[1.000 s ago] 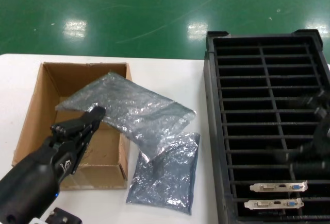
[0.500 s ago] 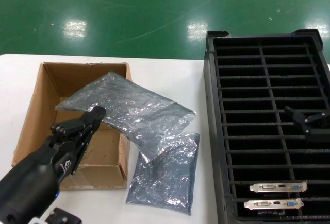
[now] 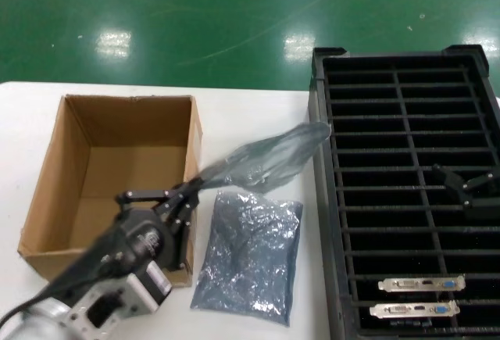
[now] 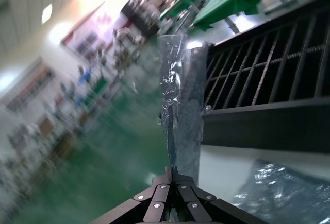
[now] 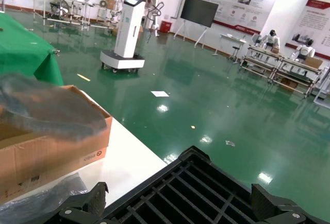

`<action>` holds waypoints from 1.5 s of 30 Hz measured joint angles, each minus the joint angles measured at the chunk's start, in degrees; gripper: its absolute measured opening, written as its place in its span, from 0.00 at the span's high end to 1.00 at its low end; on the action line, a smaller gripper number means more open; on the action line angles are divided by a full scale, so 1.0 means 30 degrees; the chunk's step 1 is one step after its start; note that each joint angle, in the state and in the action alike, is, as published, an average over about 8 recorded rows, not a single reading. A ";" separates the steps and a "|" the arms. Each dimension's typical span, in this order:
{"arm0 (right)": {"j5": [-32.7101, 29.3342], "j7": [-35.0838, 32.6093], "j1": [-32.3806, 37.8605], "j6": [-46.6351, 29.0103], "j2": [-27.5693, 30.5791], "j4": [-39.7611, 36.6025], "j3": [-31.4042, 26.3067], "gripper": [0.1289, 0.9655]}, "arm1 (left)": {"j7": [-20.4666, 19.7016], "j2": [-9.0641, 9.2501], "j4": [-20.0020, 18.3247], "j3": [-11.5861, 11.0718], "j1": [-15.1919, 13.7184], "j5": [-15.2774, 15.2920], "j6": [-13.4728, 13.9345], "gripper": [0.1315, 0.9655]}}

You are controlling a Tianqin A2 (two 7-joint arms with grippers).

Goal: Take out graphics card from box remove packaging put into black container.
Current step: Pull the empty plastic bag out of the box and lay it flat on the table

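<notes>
Two graphics cards sit seated in the near slots of the black container (image 3: 323, 199), silver brackets up: one graphics card (image 3: 422, 284), a twin card (image 3: 414, 309) just nearer the robot. Packaging (image 3: 266, 159), the crinkled silver-grey bag, is lifted off the table, stretched between the box and the crate's left wall, its far end close to that wall. Left gripper (image 3: 190, 190) is clamped shut on the bag's near corner; in the left wrist view the fingers (image 4: 172, 177) meet tight on the plastic (image 4: 180, 116), which runs straight out from them toward the crate. Second bag (image 3: 248, 257) lies flat on the white table (image 3: 258, 109), just beside the box's right wall and below the raised one. Box (image 3: 55, 160), brown cardboard, stands open at table left, interior bare. Right gripper (image 3: 469, 187) hovers over the crate's right column, mid-depth; jaws spread apart, nothing between them. Right wrist view shows both fingertips (image 5: 93, 198) wide-set above the slotted ribs. Green floor (image 3: 195, 19) beyond the table.
</notes>
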 joint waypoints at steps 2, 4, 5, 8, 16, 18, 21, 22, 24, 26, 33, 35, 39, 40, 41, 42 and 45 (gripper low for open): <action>0.0000 0.0000 0.0000 0.0000 0.0000 0.0000 0.0000 0.01 | -0.1777 0.1733 0.0341 -0.0441 -0.0582 0.1371 0.1779 0.99; 0.0000 0.0000 0.0000 0.0000 0.0000 0.0000 0.0000 0.00 | -0.3513 0.3340 0.0787 -0.0792 -0.1214 0.2966 0.3516 0.99; 0.0000 0.0000 0.0000 0.0000 0.0000 0.0000 0.0000 0.00 | -0.4415 0.4073 0.1056 -0.0937 -0.1549 0.3838 0.4402 0.99; 0.0000 0.0001 0.0000 0.0000 0.0000 0.0001 0.0000 0.00 | -0.7095 0.5941 0.1934 -0.1145 -0.2597 0.6491 0.6784 0.99; 0.0000 0.0001 0.0000 0.0000 0.0000 0.0001 0.0000 0.00 | -1.2179 0.7861 0.3293 -0.0967 -0.4742 1.1115 0.9618 0.96; 0.0000 0.0001 0.0000 0.0000 0.0000 0.0001 0.0000 0.00 | -1.2640 0.7921 0.3203 -0.1061 -0.5027 1.1285 0.9675 0.96; 0.0000 0.0001 0.0000 0.0000 0.0000 0.0001 0.0000 0.00 | -1.2995 0.7871 0.2816 -0.1279 -0.5343 1.1032 0.9528 0.96; 0.0000 0.0001 0.0000 0.0000 0.0000 0.0001 0.0000 0.00 | -1.3062 0.7823 0.2638 -0.1352 -0.5430 1.0858 0.9429 0.96; 0.0000 0.0001 0.0000 0.0000 0.0000 0.0000 0.0000 0.00 | -1.3141 0.7697 0.2258 -0.1477 -0.5578 1.0443 0.9177 0.93; 0.0000 0.0002 0.0000 0.0000 0.0000 0.0000 0.0000 0.00 | -1.3113 0.7528 0.1863 -0.1571 -0.5695 0.9969 0.8821 0.90; 0.0000 0.0002 0.0000 0.0000 0.0000 0.0000 0.0000 0.00 | -1.1240 0.6734 0.1139 -0.1395 -0.5573 0.9330 0.6461 0.79; 0.0000 0.0002 0.0000 0.0000 0.0000 0.0000 0.0000 0.00 | -1.0197 0.6488 0.1091 -0.1238 -0.5373 0.9447 0.5461 0.75; 0.0000 0.0002 0.0000 0.0000 0.0000 0.0000 0.0000 0.00 | -0.8104 0.5791 0.0738 -0.0977 -0.4891 0.9007 0.3226 0.65; 0.0000 0.0002 0.0000 0.0000 0.0000 0.0000 0.0000 0.00 | -0.7545 0.5538 0.0594 -0.0926 -0.4777 0.8625 0.2582 0.65; 0.0000 0.0002 0.0000 0.0000 0.0000 0.0000 0.0000 0.00 | -0.6975 0.5269 0.0441 -0.0882 -0.4662 0.8159 0.1921 0.62; 0.0000 0.0002 0.0000 0.0000 0.0000 0.0000 0.0000 0.00 | -0.6387 0.4979 0.0288 -0.0845 -0.4551 0.7605 0.1237 0.58; 0.0000 0.0002 0.0000 0.0000 0.0000 0.0000 0.0000 0.00 | -0.4294 0.3974 -0.0072 -0.0766 -0.4161 0.5549 -0.1125 0.49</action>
